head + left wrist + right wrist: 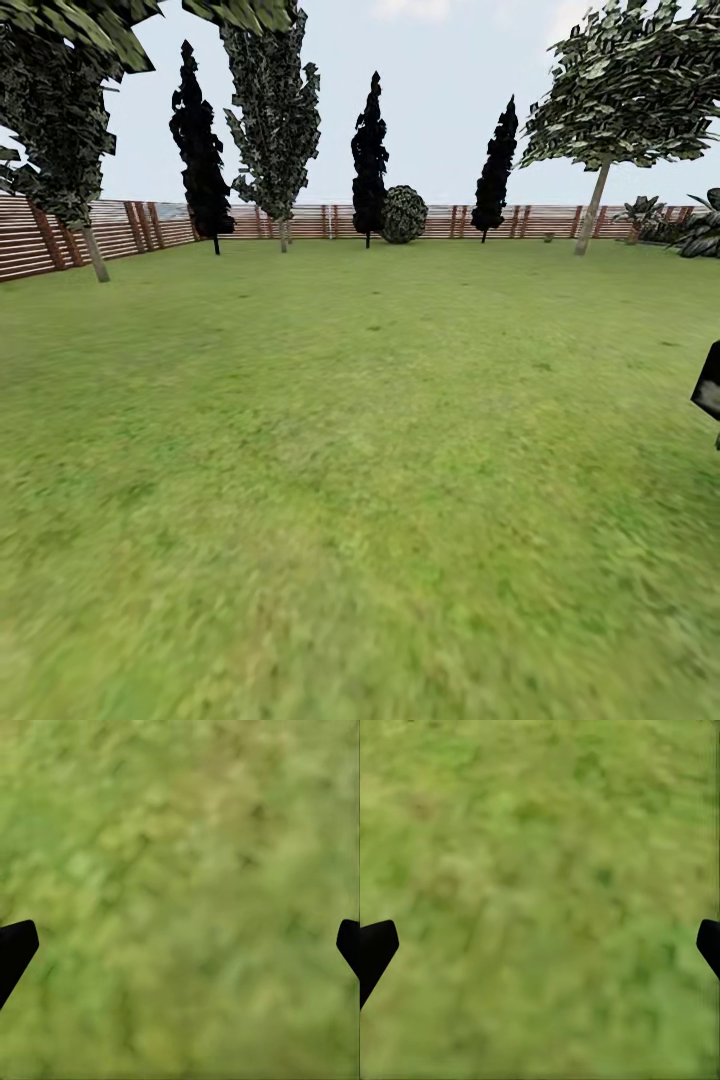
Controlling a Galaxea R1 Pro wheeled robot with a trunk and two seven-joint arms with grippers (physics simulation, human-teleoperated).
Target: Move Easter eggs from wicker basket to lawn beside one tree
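Spreading across the head view, the lawn [340, 480] is a flat, mottled green surface of blurred grass texture. At its far edge runs a brown horizontal-slat fence [130, 228], the reference for all that follows. Before the fence at the right stands one tree [592, 212] with a smooth, slightly leaning grey-beige trunk and a broad leafy crown. Four narrow dark cypresses [369, 160] stand along the fence, with one round shrub [403, 214] beside the third (counted from the left).

The left gripper [180, 949] is spread wide over bare grass, two black fingertips [15, 949] at opposite edges, grasping nothing. The right gripper [540, 949] is likewise released, its fingertips [375, 949] well apart over grass.
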